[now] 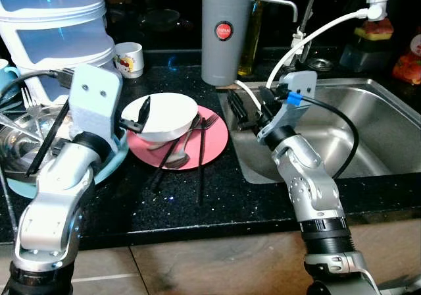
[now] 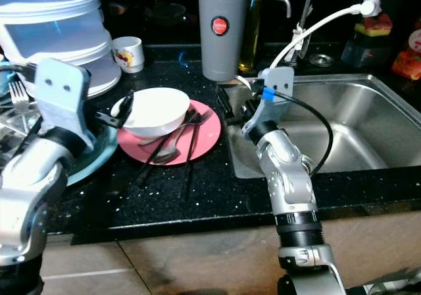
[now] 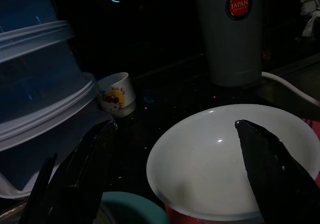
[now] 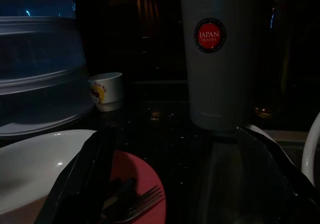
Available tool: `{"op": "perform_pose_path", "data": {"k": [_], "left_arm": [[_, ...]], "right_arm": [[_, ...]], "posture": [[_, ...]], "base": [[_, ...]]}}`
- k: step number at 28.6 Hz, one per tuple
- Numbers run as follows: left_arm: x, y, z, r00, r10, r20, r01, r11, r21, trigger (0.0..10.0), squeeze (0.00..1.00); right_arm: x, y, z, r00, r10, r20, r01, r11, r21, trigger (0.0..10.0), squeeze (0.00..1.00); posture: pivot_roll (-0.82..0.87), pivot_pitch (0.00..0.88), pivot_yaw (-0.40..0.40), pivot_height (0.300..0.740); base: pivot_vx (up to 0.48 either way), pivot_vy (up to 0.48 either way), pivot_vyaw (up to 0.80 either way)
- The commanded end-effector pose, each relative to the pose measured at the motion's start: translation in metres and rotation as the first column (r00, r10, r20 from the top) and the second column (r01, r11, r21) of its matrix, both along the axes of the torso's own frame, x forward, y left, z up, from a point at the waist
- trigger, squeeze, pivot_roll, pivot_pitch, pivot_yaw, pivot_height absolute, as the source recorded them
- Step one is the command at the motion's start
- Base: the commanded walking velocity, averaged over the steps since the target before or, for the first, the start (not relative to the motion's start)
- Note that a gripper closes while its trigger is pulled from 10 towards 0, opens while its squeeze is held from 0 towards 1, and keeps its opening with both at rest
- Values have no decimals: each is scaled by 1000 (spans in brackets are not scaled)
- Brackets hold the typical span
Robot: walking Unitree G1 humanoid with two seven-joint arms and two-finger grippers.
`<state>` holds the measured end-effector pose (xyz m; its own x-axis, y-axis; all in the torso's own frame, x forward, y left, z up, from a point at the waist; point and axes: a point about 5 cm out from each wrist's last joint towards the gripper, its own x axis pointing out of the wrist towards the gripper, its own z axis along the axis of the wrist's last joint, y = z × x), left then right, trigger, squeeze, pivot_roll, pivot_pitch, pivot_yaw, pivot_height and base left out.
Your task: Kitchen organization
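A black speckled worktop spans the frame, with a steel sink at the right. A stacked plastic container fills the upper left; a grey canister stands at top centre. Left of centre lies a pink plate carrying a white bowl, with a spoon, a fork and black chopsticks resting on it. A small printed cup sits toward the upper left. The left end effector is spread open, its fingers in the air above the bowl's left side. The right end effector is open too, at the sink's left edge beside the plate.
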<state>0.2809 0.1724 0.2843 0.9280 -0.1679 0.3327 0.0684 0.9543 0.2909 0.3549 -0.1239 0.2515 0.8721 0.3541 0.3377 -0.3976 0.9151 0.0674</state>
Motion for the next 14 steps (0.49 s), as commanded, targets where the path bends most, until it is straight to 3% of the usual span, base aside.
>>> {"op": "perform_pose_path", "data": {"k": [1,4,11,14], "left_arm": [[-2,-3,-1,1000,4,-5,-4,1000,15,10000,0],[-1,-3,-3,1000,13,-20,-13,1000,4,10000,0],[0,2,-4,998,48,-34,-48,999,13,10000,0],[0,4,-2,998,48,-28,-48,999,-6,10000,0]], "right_arm": [[0,0,-2,1000,-3,-3,3,1000,-11,10000,0],[1,0,-2,1000,-1,-4,1,1000,-13,10000,0],[2,1,-1,1000,4,-3,-4,1000,-18,10000,0],[2,2,-1,1000,5,-2,-5,1000,-20,10000,0]], "posture": [[50,83,-21,740],[50,85,-21,740],[49,88,-21,740],[49,88,-22,740]], "base": [[0,0,0],[0,0,0],[0,-404,0],[0,0,0]]}}
